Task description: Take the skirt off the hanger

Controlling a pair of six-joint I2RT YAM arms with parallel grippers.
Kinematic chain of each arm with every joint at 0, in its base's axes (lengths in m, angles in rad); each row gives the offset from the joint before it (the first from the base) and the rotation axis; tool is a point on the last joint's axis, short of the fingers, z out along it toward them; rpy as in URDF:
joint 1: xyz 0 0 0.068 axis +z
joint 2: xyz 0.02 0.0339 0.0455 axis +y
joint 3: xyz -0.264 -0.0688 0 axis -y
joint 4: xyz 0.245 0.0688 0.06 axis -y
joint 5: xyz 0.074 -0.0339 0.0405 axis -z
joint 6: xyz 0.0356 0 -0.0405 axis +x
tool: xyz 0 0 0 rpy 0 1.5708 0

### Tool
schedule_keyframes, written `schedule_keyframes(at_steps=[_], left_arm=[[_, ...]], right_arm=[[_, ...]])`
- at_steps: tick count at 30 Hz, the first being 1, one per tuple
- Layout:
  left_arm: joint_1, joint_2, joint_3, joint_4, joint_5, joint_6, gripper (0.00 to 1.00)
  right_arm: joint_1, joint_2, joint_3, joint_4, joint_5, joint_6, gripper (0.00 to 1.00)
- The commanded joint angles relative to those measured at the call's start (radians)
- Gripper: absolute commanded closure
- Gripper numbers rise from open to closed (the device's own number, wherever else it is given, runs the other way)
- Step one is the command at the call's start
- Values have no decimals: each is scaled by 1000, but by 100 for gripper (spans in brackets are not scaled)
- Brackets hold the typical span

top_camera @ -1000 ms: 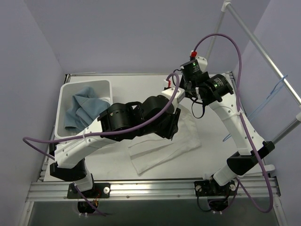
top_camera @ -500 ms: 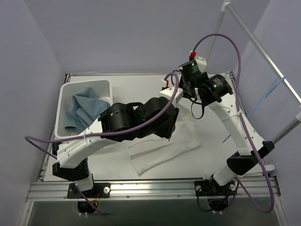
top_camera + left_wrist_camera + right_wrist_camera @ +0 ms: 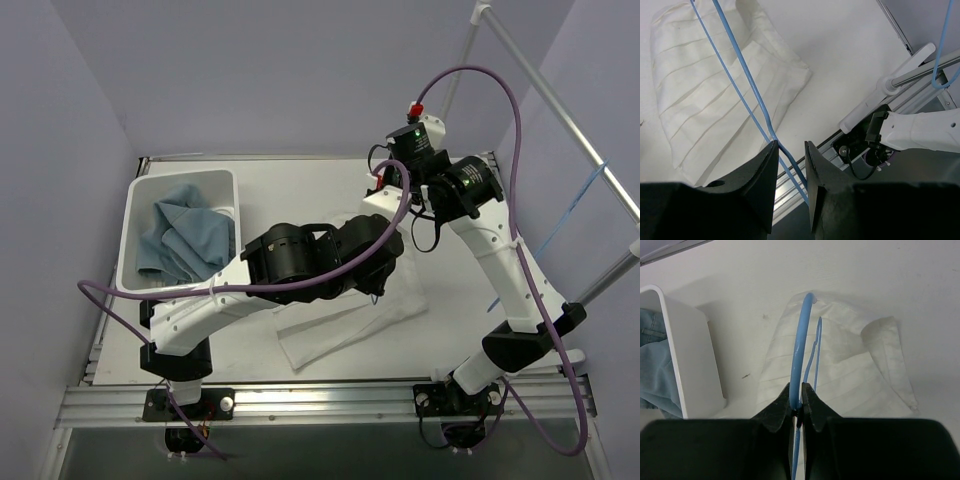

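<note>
The right gripper (image 3: pixel 801 399) is clenched on the hook of the thin blue wire hanger (image 3: pixel 800 340), above the white pleated fabric skirt (image 3: pixel 840 370). The left gripper (image 3: pixel 791 146) is narrowly parted, with a hanger wire running between its jaws, also above the skirt. The skirt lies flat on the white table (image 3: pixel 300 190). Left of the skirt, a white rectangular plastic bin (image 3: pixel 133 205) holds crumpled blue-grey cloth (image 3: pixel 180 235).

No readable text, labels, brands, numbers or signs anywhere across the top and both wrist views.
</note>
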Motion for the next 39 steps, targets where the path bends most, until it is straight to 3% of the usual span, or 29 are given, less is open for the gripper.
schedule_keyframes(at_steps=[1, 11, 20, 25, 28, 29, 30, 32, 34, 35, 38, 39], left_arm=[[-2, -14, 11, -283, -57, -29, 64], [-2, -76, -81, -317, -112, -79, 65], [-2, -105, -154, -317, -137, -111, 64], [5, -117, -168, -319, -152, -104, 64], [14, -125, -176, -317, -155, -104, 75], [16, -125, -175, -317, -157, -102, 91], [20, -126, -175, -317, -158, -102, 97], [27, -128, -173, -317, -160, -90, 98], [30, -139, -179, -317, -161, -85, 98], [34, -143, -182, -314, -160, -84, 98], [45, -178, -216, -303, -152, -81, 98], [51, -195, -236, -288, -144, -79, 98]], right_arm=[[5, -5, 30, -16, 14, 6, 100], [-3, -15, 19, -35, 8, -9, 100], [-6, 2, 138, -114, 20, -28, 100], [-6, -21, 123, -121, 13, -29, 100], [-8, -42, 89, -121, 10, -34, 100], [-8, -53, 73, -119, 8, -35, 100], [-8, -56, 65, -119, 5, -35, 100], [-8, -70, 51, -108, -7, -49, 99], [-5, -79, 34, -85, -27, -57, 80], [-6, -90, 28, -75, -35, -66, 61], [-5, -102, 13, -50, -68, -95, 39], [-3, -102, 11, -47, -84, -126, 36]])
